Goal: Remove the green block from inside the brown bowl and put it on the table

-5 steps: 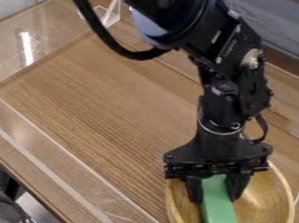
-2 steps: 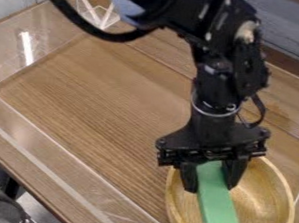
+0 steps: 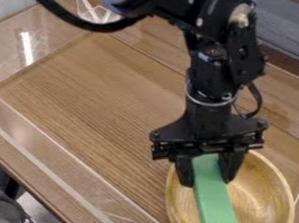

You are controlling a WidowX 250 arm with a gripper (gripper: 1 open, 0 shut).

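The black arm (image 3: 208,34) comes in from the top of the view, bends over the middle of the surface (image 3: 87,97), and drops its last section straight down, so the wrist stands upright above the near right corner. At its lower end a crossbar spreads sideways, and the claw (image 3: 204,168) points downward from it with 1 finger (image 3: 183,172) on the left and 1 on the right.

The claw is clenched on the upper end of the block (image 3: 211,198). The green bar slopes from the fingers down toward the viewer, its upper end pinched between them and its lower end low inside the bowl (image 3: 273,219). Whether that lower end touches the wood of the bowl I cannot tell.

The bowl sits on the surface at the lower right, partly cut off by the edge of the view, with the claw's fingers hanging over its rear rim. A low clear wall (image 3: 66,170) runs along the near edge of the surface, just left of the bowl.
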